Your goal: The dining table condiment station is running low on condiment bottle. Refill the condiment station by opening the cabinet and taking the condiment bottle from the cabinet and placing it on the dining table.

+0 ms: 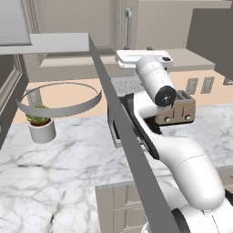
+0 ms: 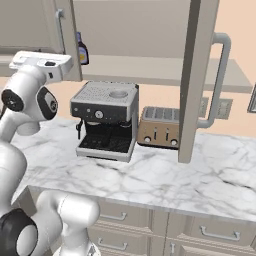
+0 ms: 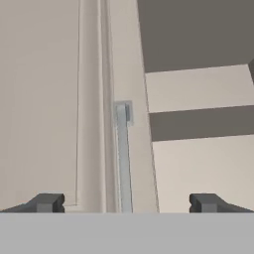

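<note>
The cabinet [image 2: 150, 30] hangs above the counter. Its right door [image 2: 197, 75] is swung open, with a silver bar handle [image 2: 220, 80]. The condiment bottle [image 2: 82, 50], dark with a yellow-white label, stands on the cabinet's lower shelf just right of the left door [image 2: 65, 40]. In the hand view my gripper [image 3: 126, 203] is open, with nothing between its fingertips [image 3: 47, 202]. It faces the left door's vertical handle [image 3: 123, 158], still short of it. The cabinet's shelves [image 3: 198, 89] show to the right of that handle. The dining table is out of view.
A coffee machine [image 2: 107, 120] and a toaster [image 2: 160, 127] stand on the marble counter [image 2: 165, 175] under the cabinet. A potted plant [image 1: 42, 125] sits at the left. A thin grey panel edge [image 1: 123, 136] cuts diagonally across the left base view. Drawers [image 2: 210, 235] run below.
</note>
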